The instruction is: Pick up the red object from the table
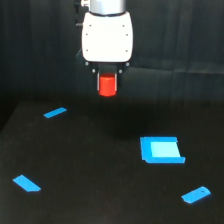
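**Red object held above the bench**

The pincer (107, 82) hangs under the white body of the arm (107, 37), in the upper middle of the exterior view. Its two dark fingers (98, 82) stand close on the left and right sides of the red object (107, 86), and the object sits between them with nothing under it. I judge that the pincer is closed on it and carries it, because the object shows against the dark backdrop (190, 45), well above the far edge of the bench (90, 165). How firm the hold is I cannot tell; the picture is soft at the fingers.

So the main part of the task looks done: the red object is off the bench and in the air. What is left, in my judgement, is only to keep the grasp steady, and maybe to raise a little more.

On the bench there lie four blue pieces, all well apart from the pincer. One thin strip (55, 113) lies far on the left. One larger flat block (161, 150) lies right of the middle. One small piece (26, 183) lies near on the left, and one more small piece (196, 194) lies near on the right.
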### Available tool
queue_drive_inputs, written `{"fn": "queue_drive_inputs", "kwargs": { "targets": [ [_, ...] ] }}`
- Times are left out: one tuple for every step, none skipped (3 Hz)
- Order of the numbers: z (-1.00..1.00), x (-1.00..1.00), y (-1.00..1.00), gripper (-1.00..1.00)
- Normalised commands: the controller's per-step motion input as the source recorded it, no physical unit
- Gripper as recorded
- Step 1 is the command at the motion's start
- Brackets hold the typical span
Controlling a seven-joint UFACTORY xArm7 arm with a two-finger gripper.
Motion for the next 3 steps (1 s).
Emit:
{"fn": "queue_drive_inputs", "kwargs": {
  "targets": [
    [0.16, 0.11, -0.01, -1.00],
    [0.10, 0.09, 0.02, -0.97],
    [0.07, 0.02, 0.01, -0.95]
  ]
}}
